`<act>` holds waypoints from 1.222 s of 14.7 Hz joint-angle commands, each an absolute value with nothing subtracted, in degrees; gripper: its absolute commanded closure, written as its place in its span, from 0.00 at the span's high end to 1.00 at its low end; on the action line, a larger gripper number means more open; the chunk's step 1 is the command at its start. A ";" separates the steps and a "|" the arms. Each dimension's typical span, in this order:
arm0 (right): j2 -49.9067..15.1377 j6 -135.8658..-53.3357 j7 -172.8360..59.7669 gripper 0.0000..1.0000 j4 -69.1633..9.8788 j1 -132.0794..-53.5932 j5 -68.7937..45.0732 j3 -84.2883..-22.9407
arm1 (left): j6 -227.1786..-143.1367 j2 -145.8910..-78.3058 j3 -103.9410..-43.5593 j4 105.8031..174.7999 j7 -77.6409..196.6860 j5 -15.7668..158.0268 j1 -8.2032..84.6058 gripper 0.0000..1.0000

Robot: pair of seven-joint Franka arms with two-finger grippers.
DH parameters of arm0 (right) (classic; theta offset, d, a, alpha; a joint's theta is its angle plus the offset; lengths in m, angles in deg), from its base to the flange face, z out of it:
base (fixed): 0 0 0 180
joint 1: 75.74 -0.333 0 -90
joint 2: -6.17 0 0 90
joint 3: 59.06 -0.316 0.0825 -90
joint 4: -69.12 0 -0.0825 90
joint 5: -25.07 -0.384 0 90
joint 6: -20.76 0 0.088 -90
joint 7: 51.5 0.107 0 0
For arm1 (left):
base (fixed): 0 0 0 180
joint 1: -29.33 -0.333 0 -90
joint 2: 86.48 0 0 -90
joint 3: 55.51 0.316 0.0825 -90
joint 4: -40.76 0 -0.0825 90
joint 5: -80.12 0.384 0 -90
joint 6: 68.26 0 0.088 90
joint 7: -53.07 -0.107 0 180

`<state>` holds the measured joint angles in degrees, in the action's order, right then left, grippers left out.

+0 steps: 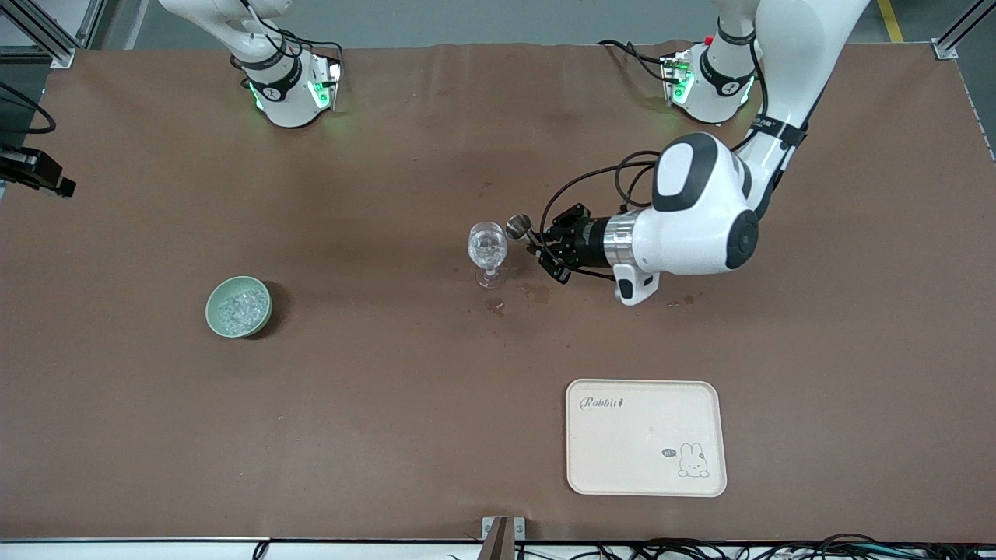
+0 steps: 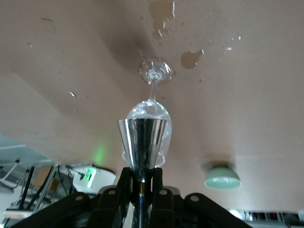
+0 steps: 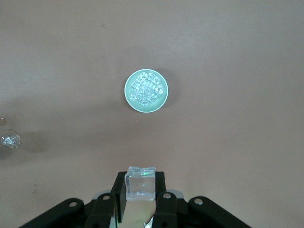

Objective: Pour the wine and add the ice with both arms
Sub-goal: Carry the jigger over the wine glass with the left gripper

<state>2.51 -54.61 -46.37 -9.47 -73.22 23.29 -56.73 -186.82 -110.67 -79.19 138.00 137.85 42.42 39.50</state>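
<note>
A clear stemmed glass (image 1: pixel 488 247) stands upright mid-table. My left gripper (image 1: pixel 535 241) is beside it, shut on the stem of a small metal measuring cup (image 1: pixel 517 226), which is tipped with its mouth at the glass rim. In the left wrist view the cup (image 2: pixel 142 141) sits in front of the glass (image 2: pixel 153 76), held by the gripper (image 2: pixel 141 174). A pale green bowl (image 1: pixel 212 313) of ice (image 1: pixel 240 306) sits toward the right arm's end. My right gripper (image 3: pixel 140 189), at the left edge of the front view, is high over the table and shut on one clear ice cube (image 3: pixel 140 182). The bowl (image 3: pixel 128 97) lies below it.
A cream tray (image 1: pixel 645 436) with a rabbit print lies nearer the front camera, toward the left arm's end. Wet stains (image 1: pixel 496 306) mark the brown table around the glass foot. The glass also shows at the edge of the right wrist view (image 3: pixel 9 139).
</note>
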 commanded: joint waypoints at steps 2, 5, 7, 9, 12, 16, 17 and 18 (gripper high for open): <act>2.21 -54.21 -45.44 0.00 -8.58 -72.04 23.23 -59.06 | -188.05 -109.24 -78.63 137.98 146.21 49.69 43.12 0.01; 2.12 -54.13 -45.44 0.00 -8.58 -72.05 22.79 -59.15 | -188.05 -109.76 -78.80 135.87 156.31 60.31 45.75 0.01; 2.21 -54.13 -45.44 0.01 -8.58 -71.87 22.70 -59.15 | -188.05 -109.86 -78.72 135.34 159.15 63.67 47.60 0.01; 2.21 -54.13 -45.35 0.01 -8.58 -71.87 22.70 -59.06 | -187.97 -109.77 -78.63 135.34 162.13 67.97 48.75 0.01; 2.21 -54.13 -45.35 0.01 -8.58 -71.87 22.61 -59.15 | -187.97 -109.85 -78.72 134.81 167.41 74.40 50.76 0.01; 2.21 -54.13 -45.35 0.01 -8.58 -71.87 22.52 -59.15 | -187.97 -109.94 -78.63 134.90 171.27 80.28 52.87 0.01; 2.21 -54.13 -45.35 0.01 -8.58 -71.87 22.52 -59.15 | -187.88 -109.94 -78.63 134.90 172.15 81.78 53.32 0.01; 2.21 -54.13 -45.35 0.01 -8.58 -71.87 22.52 -59.15 | -187.96 -109.94 -78.63 134.90 172.86 83.18 53.50 0.01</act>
<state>2.51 -54.62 -46.28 -9.46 -72.80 23.28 -58.40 -187.95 -110.54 -79.17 135.19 170.71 80.24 52.35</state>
